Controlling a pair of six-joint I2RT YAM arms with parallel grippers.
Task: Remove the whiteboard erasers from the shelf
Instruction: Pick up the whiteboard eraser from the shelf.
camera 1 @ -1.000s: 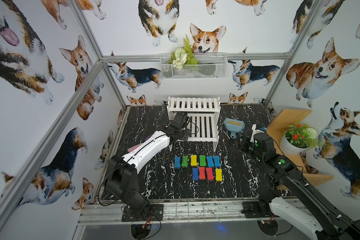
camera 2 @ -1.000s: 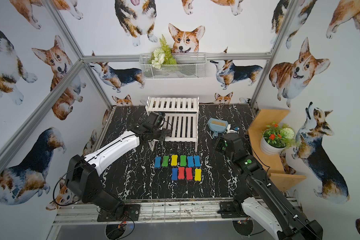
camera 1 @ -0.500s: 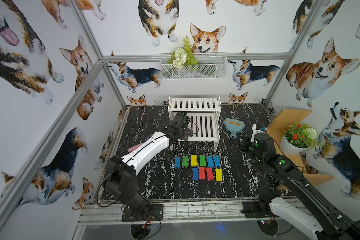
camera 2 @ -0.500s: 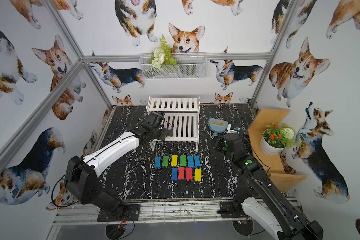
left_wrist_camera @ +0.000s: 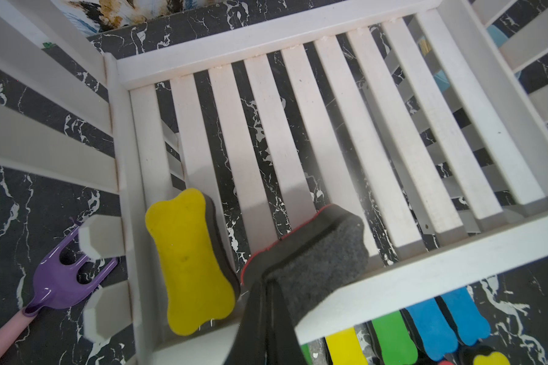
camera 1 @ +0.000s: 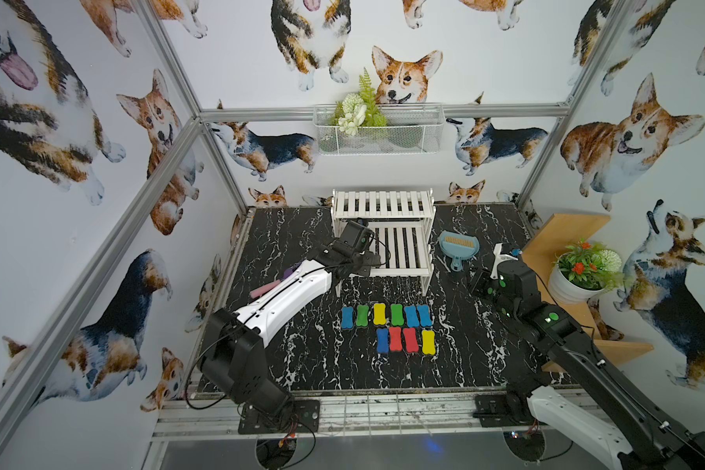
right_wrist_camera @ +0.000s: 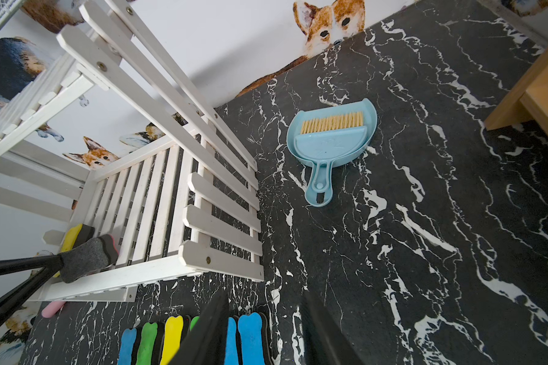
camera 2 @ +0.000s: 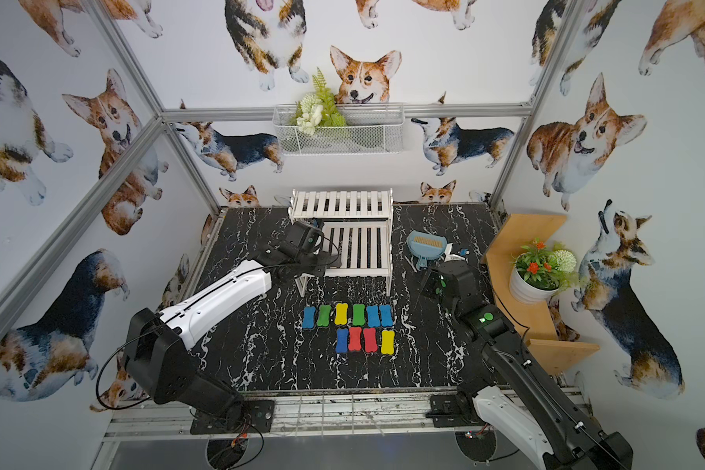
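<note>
Ten bone-shaped foam erasers [camera 1: 397, 315] are lying on the table in two rows, as both top views are showing. Six are in the back row and four are in the front row. Four are blue, two green, two yellow and two red.

Two more are sitting on the low level of the white slatted wooden shelf [camera 1: 383, 202]. A yellow-topped foam eraser [left_wrist_camera: 192, 262] is lying flat in the left front corner. A red-topped foam eraser [left_wrist_camera: 310, 259] is tipping up just beside it, with its grey felt side showing.

One light-blue dustpan with a brush [camera 1: 458, 245] is lying to the right of the shelf. One purple toy rake with a pink handle [left_wrist_camera: 60, 281] is lying to the left.

The black marble table with white lines [camera 1: 302, 358] is standing inside white walls covered with corgi dogs.

The left arm is reaching forward to the shelf's low level. The left gripper [left_wrist_camera: 266, 286] is pinching tight on one end of the red-topped eraser. The right gripper [right_wrist_camera: 263, 328] is hanging over the table near the dustpan, with its fingers apart and holding nothing.
</note>
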